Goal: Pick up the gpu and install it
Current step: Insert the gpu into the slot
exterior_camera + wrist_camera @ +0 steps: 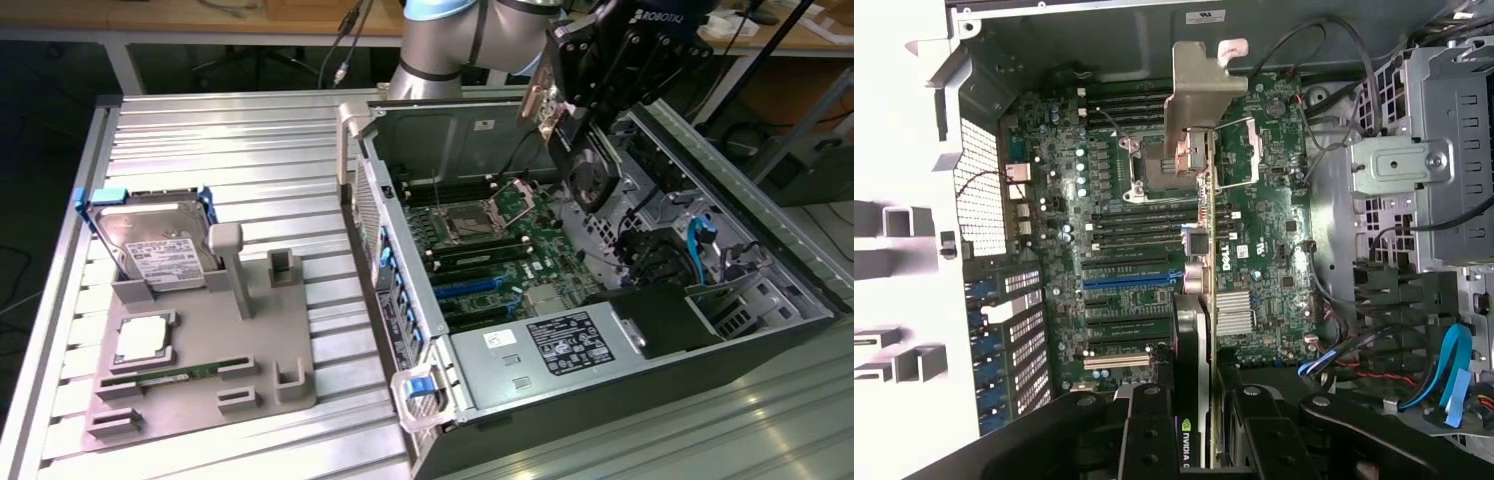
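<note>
The gripper is being shown partly closed, with its fingers being clamped on the two faces of the gpu. The card is thus being held hanging over the open case, at about one o'clock from the motherboard in the exterior view. In the wrist view the card is being seen edge-on, its silver bracket being pointed toward the case wall at the top. Several risks are being judged from this. The card appears to be gripped at one end only, so it could be tilted or slipped in the grip by any contact. The bracket could be caught on the CPU socket beneath it, or on the case wall at twelve o'clock. The card's edge is being seen running across the blue slot rather than along it, so seating could be forced crooked and the contacts damaged. The blue cables, at three o'clock from the board, could be snagged.
</note>
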You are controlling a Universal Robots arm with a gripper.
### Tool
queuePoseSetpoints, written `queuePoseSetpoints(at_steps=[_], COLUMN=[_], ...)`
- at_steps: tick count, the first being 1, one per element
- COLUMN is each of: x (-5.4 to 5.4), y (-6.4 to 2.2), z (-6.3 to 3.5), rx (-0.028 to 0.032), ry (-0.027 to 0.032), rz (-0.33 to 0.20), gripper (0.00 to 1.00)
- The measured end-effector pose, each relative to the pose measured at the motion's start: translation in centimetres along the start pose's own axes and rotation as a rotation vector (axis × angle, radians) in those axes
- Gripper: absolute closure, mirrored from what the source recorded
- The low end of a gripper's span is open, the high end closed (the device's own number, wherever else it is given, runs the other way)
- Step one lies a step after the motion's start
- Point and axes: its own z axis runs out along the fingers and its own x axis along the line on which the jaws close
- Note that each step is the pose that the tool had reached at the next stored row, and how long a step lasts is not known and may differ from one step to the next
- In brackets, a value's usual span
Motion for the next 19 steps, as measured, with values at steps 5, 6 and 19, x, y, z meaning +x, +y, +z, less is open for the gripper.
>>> queuePoseSetpoints(at_steps=[5,6,19], x=[0.0,0.0,0.0], y=[0.0,0.0,0.0], z=[0.0,0.0,0.0], rx=[0.0,0.0,-0.0004], ry=[0.0,0.0,0.0017], rz=[0.0,0.0,-0.038], gripper=[0.73,0.73,0.73])
